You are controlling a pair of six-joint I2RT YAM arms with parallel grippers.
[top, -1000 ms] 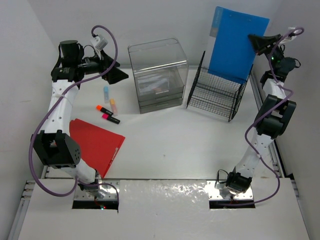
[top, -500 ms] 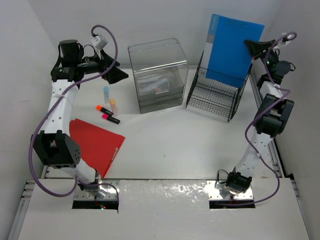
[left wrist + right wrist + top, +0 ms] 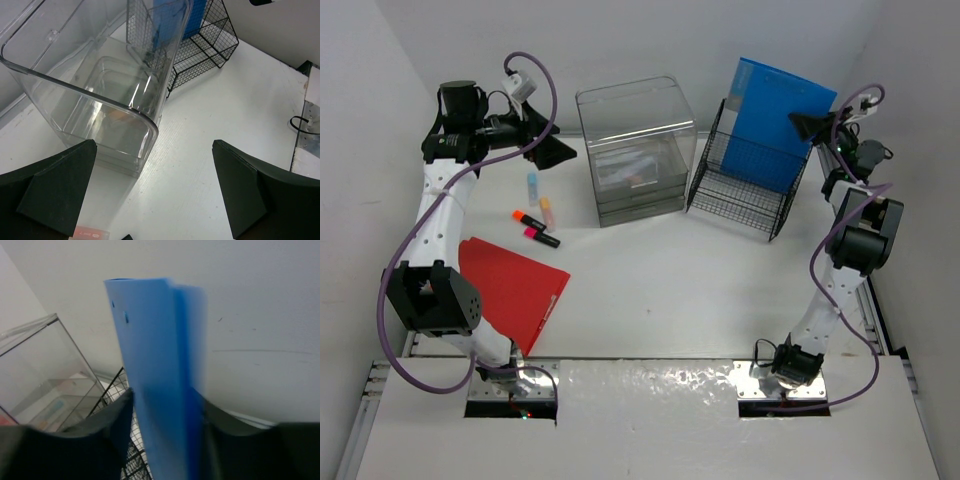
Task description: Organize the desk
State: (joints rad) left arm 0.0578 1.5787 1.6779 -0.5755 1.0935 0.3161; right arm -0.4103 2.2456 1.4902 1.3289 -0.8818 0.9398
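Observation:
The white desk [image 3: 670, 290] carries a clear drawer box [image 3: 635, 150] and a black wire rack [image 3: 740, 195]. A blue folder [image 3: 770, 120] stands upright with its lower part inside the rack. My right gripper [image 3: 807, 122] is at the folder's upper right edge. In the right wrist view the folder [image 3: 155, 365] stands between the fingers of the right gripper [image 3: 165, 400], which are parted, and the folder's leaves fan out to fill the gap. My left gripper [image 3: 555, 152] hovers wide open at the back left, and nothing lies between the fingers of the left gripper [image 3: 155, 190].
A red folder [image 3: 515, 285] lies flat at the front left. Two highlighters [image 3: 535, 235] and two small tubes [image 3: 533, 183] lie between it and the drawer box [image 3: 90, 90]. The rack [image 3: 200, 35] stands to the right of the box.
The blue folder has come down and leftward into the wire rack. My right gripper followed it down and its fingers have parted. The left arm has not moved.

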